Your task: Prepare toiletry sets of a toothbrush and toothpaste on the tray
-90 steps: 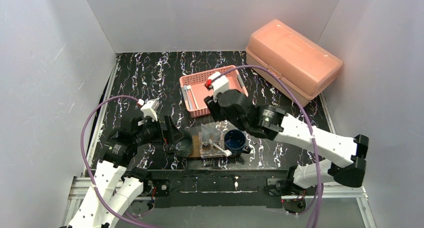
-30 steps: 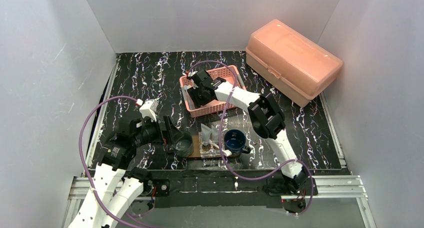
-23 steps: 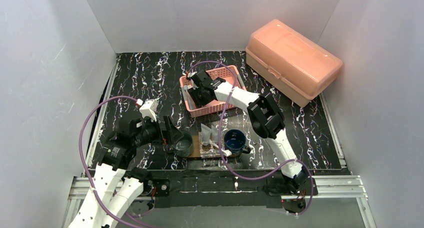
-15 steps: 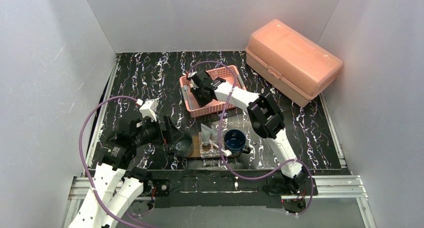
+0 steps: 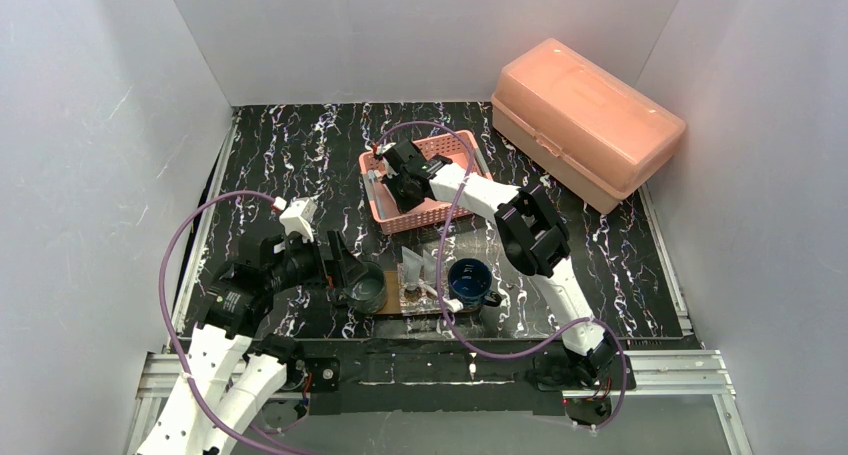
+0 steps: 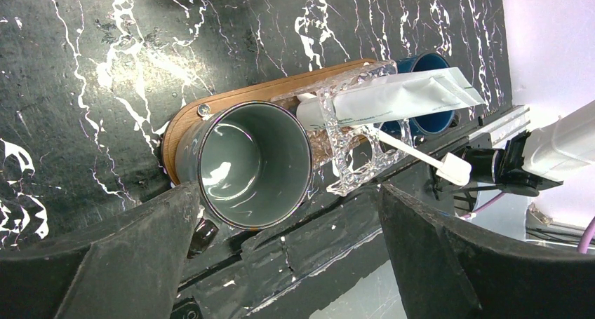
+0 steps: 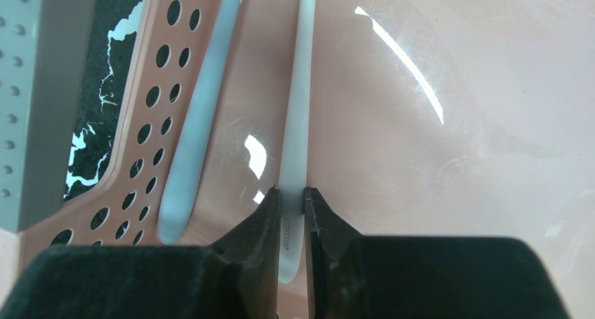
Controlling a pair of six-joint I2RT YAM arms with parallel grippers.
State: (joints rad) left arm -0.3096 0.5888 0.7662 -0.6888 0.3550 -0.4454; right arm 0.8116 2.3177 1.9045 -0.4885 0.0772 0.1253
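My right gripper (image 7: 291, 196) reaches into the pink mesh basket (image 5: 450, 150) and is shut on the handle of a slim white toothbrush (image 7: 298, 123) lying on the basket floor. A second toothbrush (image 7: 196, 137) lies just left of it along the wall. The brown wooden tray (image 6: 210, 109) near the front edge carries a grey-green cup (image 6: 249, 165), which is empty. Beside it on the tray are a clear faceted glass (image 6: 351, 158) holding a toothpaste tube (image 6: 393, 98) and a toothbrush (image 6: 421, 158), and a blue mug (image 6: 424, 59). My left gripper (image 6: 291, 193) stands open beside the grey-green cup (image 5: 367, 287).
A large salmon lidded box (image 5: 585, 120) sits at the back right. The basket's perforated wall (image 7: 151, 144) rises left of my right fingers, with a grey dotted flat item (image 7: 42, 102) at the far left. The table's front edge runs just below the tray (image 5: 390, 305).
My right gripper's jaws have closed onto the toothbrush handle in the basket. Three seconds ago that arm was over the tray. The left arm has not moved.
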